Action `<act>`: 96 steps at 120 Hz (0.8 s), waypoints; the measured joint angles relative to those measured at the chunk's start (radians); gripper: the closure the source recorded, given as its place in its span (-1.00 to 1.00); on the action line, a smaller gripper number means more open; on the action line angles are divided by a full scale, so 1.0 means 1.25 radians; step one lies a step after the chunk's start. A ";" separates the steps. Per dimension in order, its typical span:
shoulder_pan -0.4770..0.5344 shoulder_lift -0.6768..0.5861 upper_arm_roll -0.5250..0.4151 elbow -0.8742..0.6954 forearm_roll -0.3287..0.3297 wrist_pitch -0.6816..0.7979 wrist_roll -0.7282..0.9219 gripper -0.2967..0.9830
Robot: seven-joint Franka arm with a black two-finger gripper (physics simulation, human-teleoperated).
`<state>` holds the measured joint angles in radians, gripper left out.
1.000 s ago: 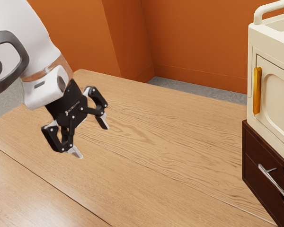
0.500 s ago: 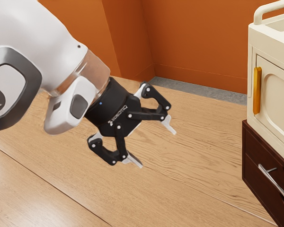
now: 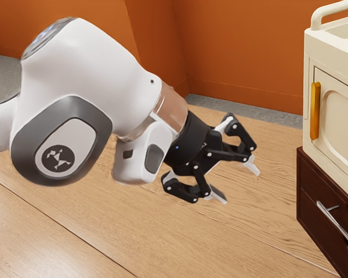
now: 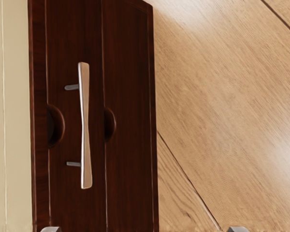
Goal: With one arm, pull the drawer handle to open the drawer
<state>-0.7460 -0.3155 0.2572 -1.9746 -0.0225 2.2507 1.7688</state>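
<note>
Drawer handle [image 3: 335, 221] sits on the dark cabinet [image 3: 310, 197], apart from your spread pincer [image 3: 239, 186]; straddle its middle squarely, close firmly, then draw straight out.

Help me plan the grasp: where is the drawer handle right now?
At the exterior view's lower right, the silver drawer handle is on the dark cabinet, below the cream cabinet.

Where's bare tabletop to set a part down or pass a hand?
Bare: table along the exterior view's lower edge, from below the arm toward the brown drawers; also a smaller patch between gripper and drawers. Crowded: the exterior view's right, cream cabinet atop the drawers, handle sticking out.
</note>
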 joint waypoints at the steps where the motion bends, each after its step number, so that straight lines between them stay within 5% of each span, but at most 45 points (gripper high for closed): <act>1: 0.000 0.003 0.000 0.000 0.000 0.002 0.000 -0.08; 96: -0.035 0.226 -0.009 0.084 -0.066 0.126 -0.017 0.11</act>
<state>-0.7895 -0.0328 0.2455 -1.8697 -0.1049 2.4088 1.7476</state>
